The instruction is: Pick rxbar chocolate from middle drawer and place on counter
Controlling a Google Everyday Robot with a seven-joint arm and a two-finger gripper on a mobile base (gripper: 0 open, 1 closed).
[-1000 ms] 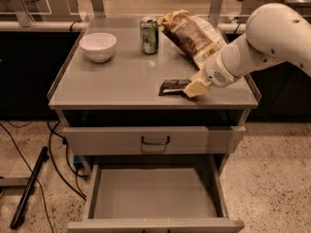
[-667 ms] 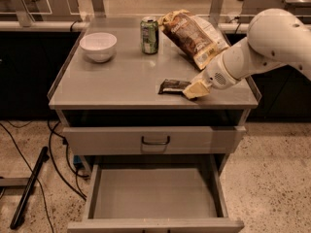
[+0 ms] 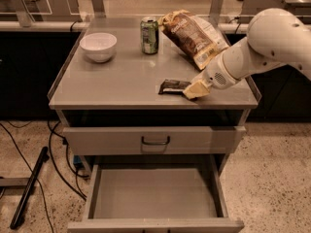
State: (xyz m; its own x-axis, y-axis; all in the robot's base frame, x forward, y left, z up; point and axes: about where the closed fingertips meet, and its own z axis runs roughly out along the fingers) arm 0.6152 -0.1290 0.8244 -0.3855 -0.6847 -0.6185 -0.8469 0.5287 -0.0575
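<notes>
At the front right of the counter (image 3: 121, 81), the white arm (image 3: 272, 47) slopes down from the right to the gripper (image 3: 195, 89), which sits at the right end of the bar (image 3: 172, 86), a flat dark wrapper lying on the counter; whether it grips cannot be told.

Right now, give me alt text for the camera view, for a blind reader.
The rxbar chocolate lies on the counter, the gripper at one end of it. Behind stand a white bowl, a green can and a chip bag; the middle drawer below is pulled open.
</notes>
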